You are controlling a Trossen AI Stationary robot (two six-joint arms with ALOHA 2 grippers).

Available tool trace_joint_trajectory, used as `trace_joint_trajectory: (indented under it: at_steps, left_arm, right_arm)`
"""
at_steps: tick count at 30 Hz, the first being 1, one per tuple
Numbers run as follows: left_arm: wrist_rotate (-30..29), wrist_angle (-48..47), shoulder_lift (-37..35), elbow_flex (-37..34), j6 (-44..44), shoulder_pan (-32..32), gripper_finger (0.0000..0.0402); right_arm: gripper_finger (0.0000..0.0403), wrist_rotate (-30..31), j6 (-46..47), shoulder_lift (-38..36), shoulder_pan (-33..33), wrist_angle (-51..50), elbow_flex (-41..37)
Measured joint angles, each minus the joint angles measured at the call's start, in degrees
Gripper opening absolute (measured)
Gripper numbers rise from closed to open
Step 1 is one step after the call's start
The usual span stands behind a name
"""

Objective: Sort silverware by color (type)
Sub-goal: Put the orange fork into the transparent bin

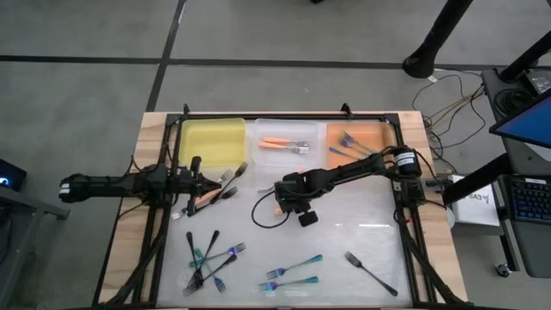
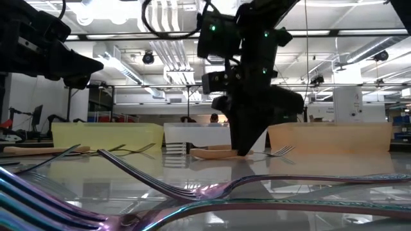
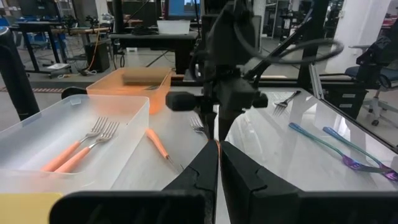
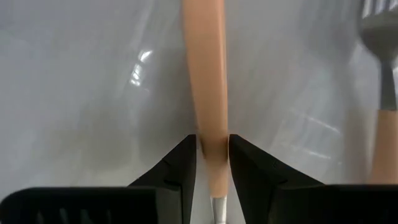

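Workshop floor, grey, around a wooden table (image 1: 129, 207) with a glossy white mat; cables and a keyboard off to the right. Far edge, left to right: yellow bin (image 1: 211, 139), bare; clear bin (image 1: 287, 138) with two orange forks (image 1: 284, 145); orange bin (image 1: 362, 138) with blue forks (image 1: 347, 139). Left gripper (image 1: 196, 176) hangs over the mat's left side, near the yellow bin, fingers pressed together on nothing that I can see; a few loose forks (image 1: 231, 179) lie just beside it, at least one orange-handled. Right gripper (image 4: 211, 152) is down at mid-mat, fingers set either side of an orange fork (image 4: 205, 74) lying flat, pads touching or nearly touching the handle near the tine end; the fork is not yet off the surface as far as I can tell. A second orange fork (image 4: 382, 93) lies just beside it. Near left: tangle of black and blue forks (image 1: 207, 258). Near centre: two blue forks (image 1: 293, 274). Near right: one black fork (image 1: 370, 272). Step in hand, by my reading: pinching an orange fork for the clear bin. Next move calls for a firm squeeze, a straight lift clear of the neighbour, then a carry to the far clear bin and release above the two already there. Most of the sort remains.
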Motion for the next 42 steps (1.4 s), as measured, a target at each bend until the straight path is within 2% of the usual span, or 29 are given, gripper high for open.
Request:
trace_joint_trajectory:
  at_steps: [7,11,15,22,27,29,33,37,42]
  left_arm:
    - [0.0,0.0,0.0,0.0,0.0,0.0,0.0000]
    - [0.0,0.0,0.0,0.0,0.0,0.0,0.0000]
    - [0.0,0.0,0.0,0.0,0.0,0.0,0.0000]
    - [0.0,0.0,0.0,0.0,0.0,0.0,0.0000]
    - [0.0,0.0,0.0,0.0,0.0,0.0,0.0000]
    - [0.0,0.0,0.0,0.0,0.0,0.0,0.0000]
    - [0.0,0.0,0.0,0.0,0.0,0.0,0.0000]
    - [0.0,0.0,0.0,0.0,0.0,0.0,0.0000]
    - [0.0,0.0,0.0,0.0,0.0,0.0,0.0000]
  right_arm:
    - [0.0086,-0.6,5.0,2.4,-1.1,-0.1,0.2]
    - [0.0067,-0.7,7.1,2.2,-1.1,-0.3,0.2]
    - [0.0035,-0.7,7.1,0.9,-1.1,-0.4,0.1]
    - [0.0035,0.2,7.0,-3.2,-1.2,-0.6,1.4]
    - [0.0035,0.7,2.9,-6.9,-1.4,-0.4,3.2]
    - [0.0035,4.0,1.8,-8.1,-1.9,0.1,4.1]
    - [0.0035,11.8,-2.0,-9.8,-4.7,2.3,4.8]
    - [0.0035,12.0,-6.1,-9.8,-9.2,7.2,4.7]
    - [0.0036,11.9,-6.1,-9.3,-15.7,12.2,4.7]
